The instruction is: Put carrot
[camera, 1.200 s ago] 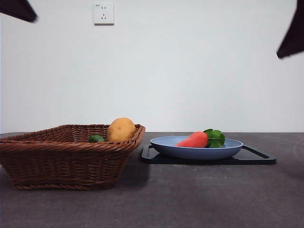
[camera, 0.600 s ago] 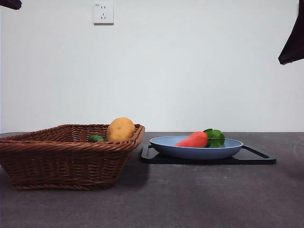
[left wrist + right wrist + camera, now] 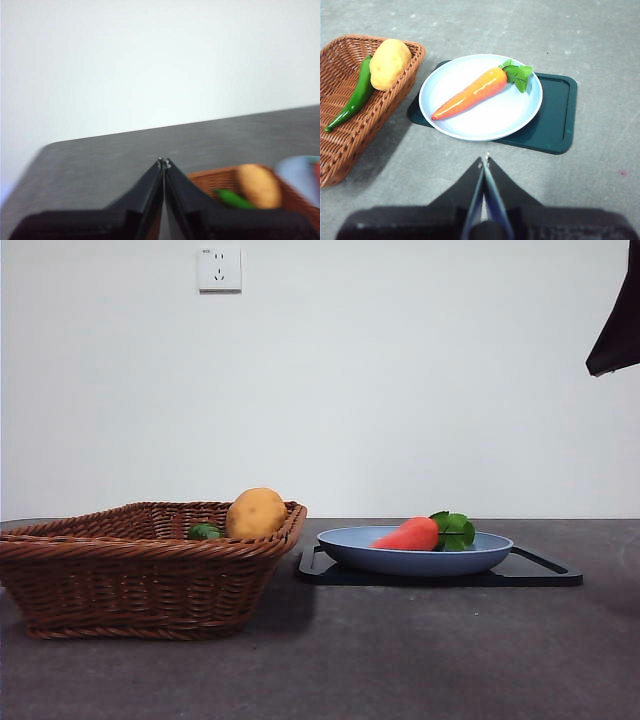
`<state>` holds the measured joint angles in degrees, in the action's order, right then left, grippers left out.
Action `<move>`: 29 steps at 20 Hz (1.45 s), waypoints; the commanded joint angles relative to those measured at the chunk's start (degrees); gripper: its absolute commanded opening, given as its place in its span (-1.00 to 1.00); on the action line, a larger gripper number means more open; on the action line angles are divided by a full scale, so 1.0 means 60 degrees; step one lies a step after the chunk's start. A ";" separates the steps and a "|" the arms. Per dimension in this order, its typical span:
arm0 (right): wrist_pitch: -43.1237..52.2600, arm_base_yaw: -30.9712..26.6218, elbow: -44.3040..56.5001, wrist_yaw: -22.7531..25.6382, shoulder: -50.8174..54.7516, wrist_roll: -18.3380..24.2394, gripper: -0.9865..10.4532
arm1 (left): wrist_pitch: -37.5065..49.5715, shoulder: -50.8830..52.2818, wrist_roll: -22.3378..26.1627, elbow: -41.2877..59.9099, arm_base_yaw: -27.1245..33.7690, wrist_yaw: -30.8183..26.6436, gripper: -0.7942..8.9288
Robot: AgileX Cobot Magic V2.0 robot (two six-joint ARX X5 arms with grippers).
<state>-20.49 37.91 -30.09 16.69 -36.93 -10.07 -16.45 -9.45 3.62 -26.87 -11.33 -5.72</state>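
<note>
The orange-red carrot (image 3: 408, 534) (image 3: 470, 93) with green leaves (image 3: 516, 75) lies across the pale blue plate (image 3: 420, 560) (image 3: 522, 112), free of any gripper. My right gripper (image 3: 485, 161) hangs high over the table on the near side of the plate, shut and holding nothing; in the front view only a dark tip (image 3: 614, 332) shows at the upper right edge. My left gripper (image 3: 164, 163) is raised too, shut and holding nothing, with the basket below and off to one side; it is out of the front view.
The plate rests on a dark green tray (image 3: 545, 570) (image 3: 555, 125). To the left stands a brown wicker basket (image 3: 130, 575) (image 3: 340, 130) (image 3: 210, 177) holding a yellow-brown potato (image 3: 256, 512) (image 3: 389, 62) (image 3: 257, 186) and a dark green pepper (image 3: 203, 531) (image 3: 355, 97) (image 3: 234, 199).
The black tip at the front view's top left corner has drawn up and left the picture. The dark tip at the upper right stays put. Carrot, plate and basket have not moved.
</note>
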 commanded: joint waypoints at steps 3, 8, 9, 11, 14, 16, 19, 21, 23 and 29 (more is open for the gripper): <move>0.0120 0.0066 -0.0015 0.0055 -0.0029 -0.0098 -0.82 | 0.0951 0.0871 0.0149 0.1665 0.1898 0.0820 -0.82; 0.0120 0.0066 -0.0015 0.0047 -0.0029 -0.0098 -0.82 | 0.1315 0.1508 0.0102 0.3326 0.2641 0.1005 -0.82; 0.0120 0.0066 -0.0015 0.0047 -0.0029 -0.0098 -0.82 | 0.1443 0.1566 0.0095 0.3552 0.2663 0.1013 -0.82; 0.0120 0.0066 -0.0015 0.0040 -0.0029 -0.0098 -0.82 | 0.1450 0.1563 0.0084 0.3858 0.2663 0.1016 -0.82; 0.0120 0.0066 -0.0015 0.0044 -0.0029 -0.0098 -0.82 | 0.1457 0.1563 0.0084 0.4211 0.2663 0.1005 -0.82; 0.0120 0.0066 -0.0015 0.0044 -0.0029 -0.0098 -0.82 | 0.1315 0.1563 -0.0098 0.4415 0.2663 0.1009 -0.82; 0.0120 0.0066 -0.0015 0.0044 -0.0029 -0.0098 -0.82 | 0.1177 0.1563 -0.0404 0.4415 0.2656 0.1009 -0.82; 0.0120 0.0066 -0.0015 0.0044 -0.0029 -0.0098 -0.82 | 0.1300 0.1563 -0.0386 0.4415 0.2656 0.0998 -0.82; 0.0120 0.0066 -0.0015 0.0044 -0.0029 -0.0098 -0.82 | 0.1333 0.1555 -0.0386 0.4415 0.2656 0.1002 -0.82; 0.0120 0.0066 -0.0015 0.0044 -0.0029 -0.0098 -0.82 | 0.1344 0.1555 -0.0386 0.4415 0.2656 0.1002 -0.82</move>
<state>-20.49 37.91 -30.09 16.69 -36.93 -10.07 -8.93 -0.36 1.85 -0.99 4.45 0.23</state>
